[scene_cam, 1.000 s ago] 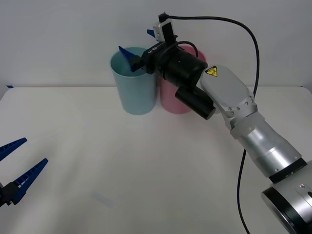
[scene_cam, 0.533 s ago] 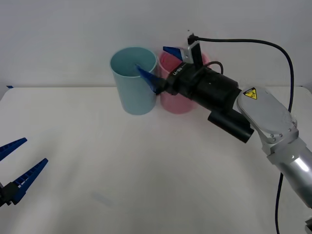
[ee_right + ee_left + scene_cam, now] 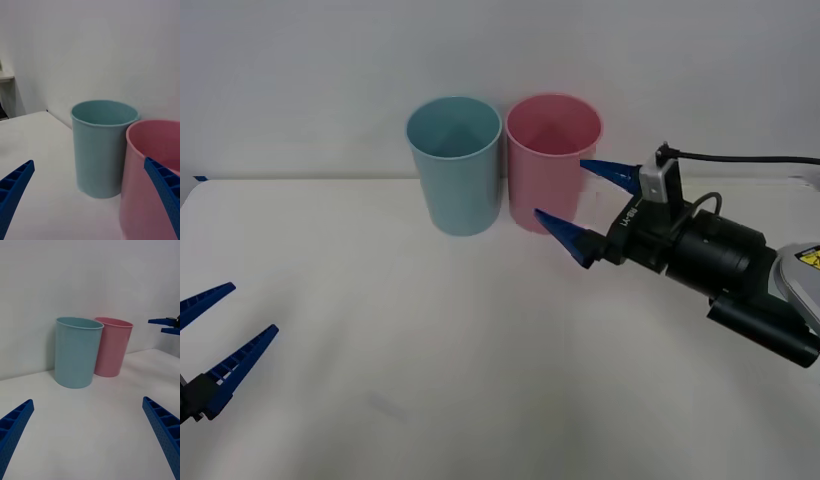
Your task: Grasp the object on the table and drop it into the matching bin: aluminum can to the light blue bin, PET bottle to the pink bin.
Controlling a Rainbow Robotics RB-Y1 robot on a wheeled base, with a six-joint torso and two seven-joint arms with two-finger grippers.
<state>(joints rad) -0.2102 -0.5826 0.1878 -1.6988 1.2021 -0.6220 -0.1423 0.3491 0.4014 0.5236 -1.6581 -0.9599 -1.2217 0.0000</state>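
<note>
In the front view, the light blue bin (image 3: 454,165) and the pink bin (image 3: 553,162) stand upright, side by side and touching or nearly so, at the far edge of the white table (image 3: 430,350), blue on the left and pink on the right. The right gripper (image 3: 585,203) hangs just in front of and to the right of the pink bin, its blue ribbed fingers (image 3: 565,235) spread wide and holding nothing. The left gripper (image 3: 220,335) hovers high above the near left corner of the table, well apart from both bins, its fingers likewise spread and empty. In the right wrist view, the right gripper's two blue fingers (image 3: 15,187) stand far apart, with the light blue bin (image 3: 99,150) ahead and the pink bin (image 3: 150,180) close by. I cannot tell where the can is. In the left wrist view, the left gripper's fingers (image 3: 161,427) are splayed above the bare table, both bins stand farther off, and the right gripper's blue tips (image 3: 163,325) show beside the pink bin (image 3: 112,347).
</note>
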